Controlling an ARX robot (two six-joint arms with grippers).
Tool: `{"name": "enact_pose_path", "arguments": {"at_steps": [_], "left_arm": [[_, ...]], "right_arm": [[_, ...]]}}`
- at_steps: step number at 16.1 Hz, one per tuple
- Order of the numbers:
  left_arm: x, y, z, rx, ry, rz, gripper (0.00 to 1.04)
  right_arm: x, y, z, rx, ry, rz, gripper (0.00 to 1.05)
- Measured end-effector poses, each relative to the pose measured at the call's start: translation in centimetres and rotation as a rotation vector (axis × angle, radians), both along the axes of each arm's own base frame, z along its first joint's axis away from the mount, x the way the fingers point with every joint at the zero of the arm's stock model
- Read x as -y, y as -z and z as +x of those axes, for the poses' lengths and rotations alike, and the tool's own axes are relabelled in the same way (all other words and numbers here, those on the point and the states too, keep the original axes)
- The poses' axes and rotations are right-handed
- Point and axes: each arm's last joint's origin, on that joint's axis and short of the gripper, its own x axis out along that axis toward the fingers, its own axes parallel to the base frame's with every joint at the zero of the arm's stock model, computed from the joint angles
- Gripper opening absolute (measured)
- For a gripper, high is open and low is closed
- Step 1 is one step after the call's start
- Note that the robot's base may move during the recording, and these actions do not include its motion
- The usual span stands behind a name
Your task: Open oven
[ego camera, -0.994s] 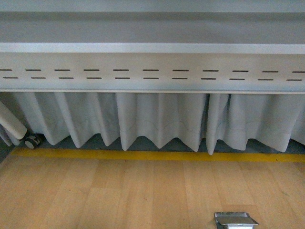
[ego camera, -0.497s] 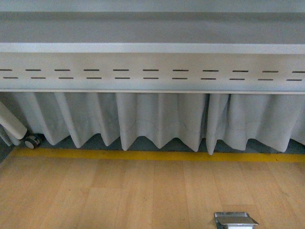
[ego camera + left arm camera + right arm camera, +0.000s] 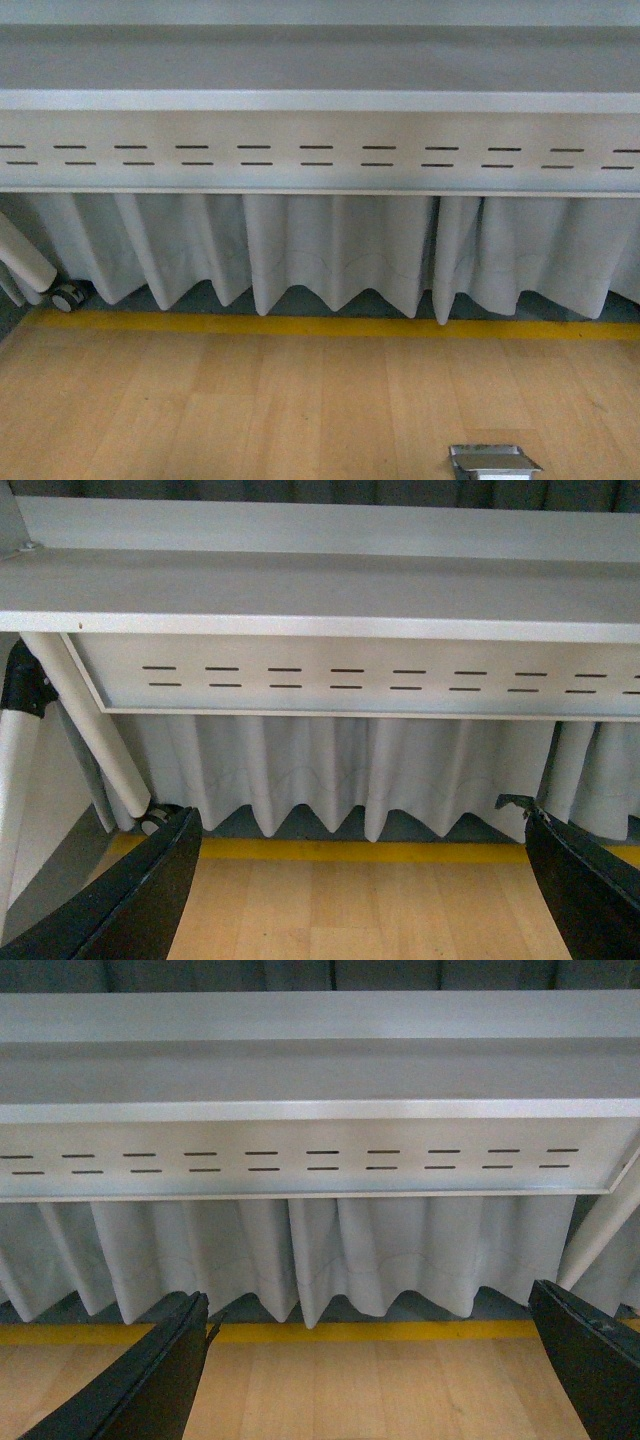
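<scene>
My left pincer (image 3: 358, 818) and right pincer (image 3: 367, 1298) gape wide, gripping nothing.
Ahead: slotted grey counter apron (image 3: 320, 130), pleated white curtain (image 3: 340, 250), yellow floor stripe (image 3: 320, 327), wooden floor (image 3: 300, 410).

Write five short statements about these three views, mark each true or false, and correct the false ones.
1. The oven stands in the front view. False: no view shows an oven, only a slotted panel, a curtain and a wood floor.
2. A yellow stripe crosses the floor below the curtain. True.
3. The left gripper is shut on a handle. False: its fingers stand wide apart with nothing between them.
4. A metal floor box sits in the wood floor. True.
5. The right gripper is open and empty. True.
</scene>
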Motion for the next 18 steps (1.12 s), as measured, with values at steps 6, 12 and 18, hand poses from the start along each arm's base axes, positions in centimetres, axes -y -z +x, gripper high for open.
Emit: {"name": "enact_pose_path", "arguments": {"at_steps": [6, 12, 18], "left_arm": [[0.00, 0.00, 0.00, 0.000, 0.000, 0.000, 0.98], [0.00, 0.00, 0.00, 0.000, 0.000, 0.000, 0.98], [0.00, 0.00, 0.00, 0.000, 0.000, 0.000, 0.98]], "right_arm": [[0.00, 0.00, 0.00, 0.000, 0.000, 0.000, 0.98], [0.00, 0.00, 0.00, 0.000, 0.000, 0.000, 0.98], [0.00, 0.00, 0.00, 0.000, 0.000, 0.000, 0.98]]}}
